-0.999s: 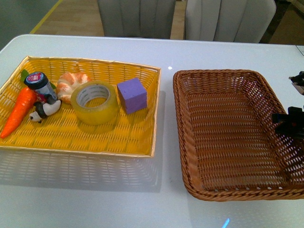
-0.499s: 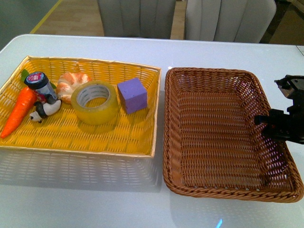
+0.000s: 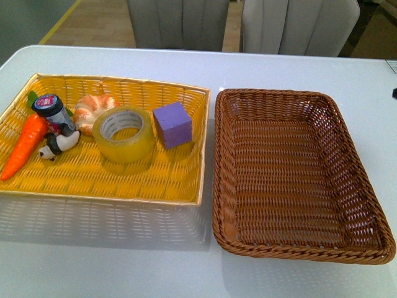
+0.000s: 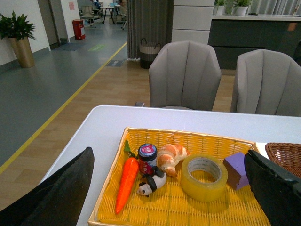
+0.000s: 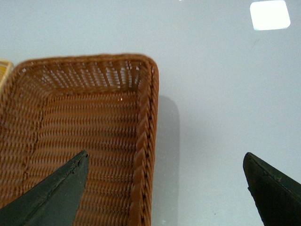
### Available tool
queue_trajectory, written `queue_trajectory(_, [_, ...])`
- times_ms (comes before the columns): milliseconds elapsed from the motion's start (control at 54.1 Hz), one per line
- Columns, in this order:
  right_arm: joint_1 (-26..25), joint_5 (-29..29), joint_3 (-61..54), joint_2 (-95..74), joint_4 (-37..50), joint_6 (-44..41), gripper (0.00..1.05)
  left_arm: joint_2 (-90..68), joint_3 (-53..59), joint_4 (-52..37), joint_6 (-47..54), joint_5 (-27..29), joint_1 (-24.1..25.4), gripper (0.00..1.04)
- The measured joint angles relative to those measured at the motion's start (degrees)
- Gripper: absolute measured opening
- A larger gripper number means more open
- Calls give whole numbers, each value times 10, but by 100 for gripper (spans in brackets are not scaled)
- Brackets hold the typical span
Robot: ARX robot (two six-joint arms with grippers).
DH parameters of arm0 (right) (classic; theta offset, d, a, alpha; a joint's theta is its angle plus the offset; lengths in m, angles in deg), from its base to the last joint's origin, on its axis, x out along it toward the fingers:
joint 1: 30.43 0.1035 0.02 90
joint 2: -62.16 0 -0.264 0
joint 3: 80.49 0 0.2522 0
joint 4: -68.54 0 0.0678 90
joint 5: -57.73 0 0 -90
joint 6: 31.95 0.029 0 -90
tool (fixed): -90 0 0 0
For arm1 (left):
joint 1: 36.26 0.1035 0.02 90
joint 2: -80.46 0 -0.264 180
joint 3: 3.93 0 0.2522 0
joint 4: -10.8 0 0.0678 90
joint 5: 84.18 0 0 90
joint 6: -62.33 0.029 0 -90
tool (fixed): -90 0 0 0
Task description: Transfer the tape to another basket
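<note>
The tape (image 3: 127,148), a yellowish roll with a white core, lies flat in the shallow yellow tray (image 3: 118,79), also seen in the left wrist view as the tape (image 4: 203,189). The dark-brown wicker basket (image 3: 298,94) stands right beside the tray with nothing in it. My left gripper (image 4: 168,153) is open, hanging above and short of the tray, with the tape between its finger lines but well away. My right gripper (image 5: 165,154) is open above the basket rim (image 5: 146,117) and the bare table beside it. Neither gripper shows in the front view.
In the tray with the tape lie a purple cube (image 3: 172,124), a croissant (image 3: 93,107), a small jar (image 3: 53,108), a panda figure (image 3: 59,144) and a carrot (image 3: 26,144). Two grey chairs (image 3: 180,22) stand behind the white table (image 3: 124,261).
The basket slid left against the yellow tray while the right gripper was at its right rim. The right gripper has since drawn away right, out of the front view.
</note>
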Motion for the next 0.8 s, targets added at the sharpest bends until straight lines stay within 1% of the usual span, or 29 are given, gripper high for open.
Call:
queue_trajectory(37, [2, 15, -34, -12, 115, 0, 81, 0, 0, 0, 0, 0, 0, 96])
queue_trajectory(55, [4, 19, -64, -18, 187, 1, 75, 0, 0, 0, 0, 0, 0, 96])
queue_trajectory(92, [10, 21, -101, -18, 262, 0, 68, 0, 0, 0, 0, 0, 0, 96])
queue_trajectory(111, [15, 22, -121, -10, 304, 1, 63, 0, 0, 0, 0, 0, 0, 96])
queue_trajectory(148, [20, 24, -141, 10, 336, 0, 56, 0, 0, 0, 0, 0, 0, 96])
queue_trajectory(166, [20, 25, -144, 17, 339, 0, 54, 0, 0, 0, 0, 0, 0, 96])
queue_trajectory(259, [23, 38, -179, 76, 344, 1, 38, 0, 0, 0, 0, 0, 0, 96])
queue_trajectory(333, [28, 41, -207, 108, 334, 1, 26, 0, 0, 0, 0, 0, 0, 96])
queue_trajectory(351, [29, 41, -211, 111, 332, 1, 24, 0, 0, 0, 0, 0, 0, 96])
queue_trajectory(407, [36, 42, -232, 137, 321, 0, 13, 0, 0, 0, 0, 0, 0, 96])
queue_trajectory(481, [39, 45, -250, 167, 308, 0, 3, 0, 0, 0, 0, 0, 0, 96])
queue_trajectory(518, [51, 70, -260, 187, 300, 1, 2, 0, 0, 0, 0, 0, 0, 96])
queue_trajectory(555, [58, 79, -267, 202, 293, 1, 2, 0, 0, 0, 0, 0, 0, 96])
queue_trajectory(610, [67, 79, -276, 230, 274, 1, 2, 0, 0, 0, 0, 0, 0, 96])
queue_trajectory(684, [73, 79, -284, 293, 208, 1, 2, 0, 0, 0, 0, 0, 0, 96])
queue_trajectory(795, [73, 81, -307, 377, 160, 1, 2, 0, 0, 0, 0, 0, 0, 96])
